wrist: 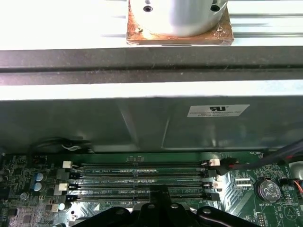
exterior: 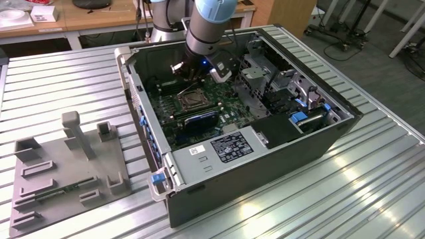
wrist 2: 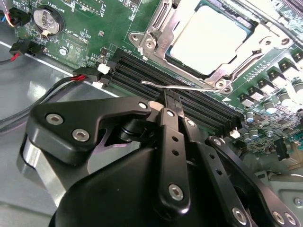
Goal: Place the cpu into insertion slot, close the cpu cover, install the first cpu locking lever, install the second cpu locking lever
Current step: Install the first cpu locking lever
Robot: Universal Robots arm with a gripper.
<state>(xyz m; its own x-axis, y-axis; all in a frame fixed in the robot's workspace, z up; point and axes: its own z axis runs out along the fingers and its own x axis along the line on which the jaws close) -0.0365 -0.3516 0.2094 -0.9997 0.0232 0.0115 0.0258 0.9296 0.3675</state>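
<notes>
Surface: ribbed silvery metal tabletop (exterior: 59,79) carrying an open black computer case (exterior: 265,164), laid on its side so the green motherboard (exterior: 199,107) faces up and the arm can come at it from above.
Cpu: pale silvery chip (wrist 2: 213,38), already seated flat in the insertion slot (wrist 2: 158,28), near the middle of the motherboard.
Cpu cover: silvery frame plate (wrist 2: 239,59) lying down around the chip, its cut-out centre leaving the chip's top bare; it looks closed.
Locking lever: a thin metal wire lever (wrist 2: 177,86) sticks out from the socket's corner, raised over the black memory slots (wrist 2: 142,75), right at the fingertips.
Gripper: the black gripper (wrist 2: 173,101) hangs low over the memory slots, between the socket and the case wall, tips at the lever; the jaws are drawn together, pinched at or against the wire, though whether they truly grip it I cannot tell.
Arm: grey-and-blue arm (exterior: 202,30) reaches down into the case's far end in the exterior view.
Aside: a grey fixture tray (exterior: 66,169) sits near the tabletop's edge on the exterior view's left, well apart from the case.
</notes>
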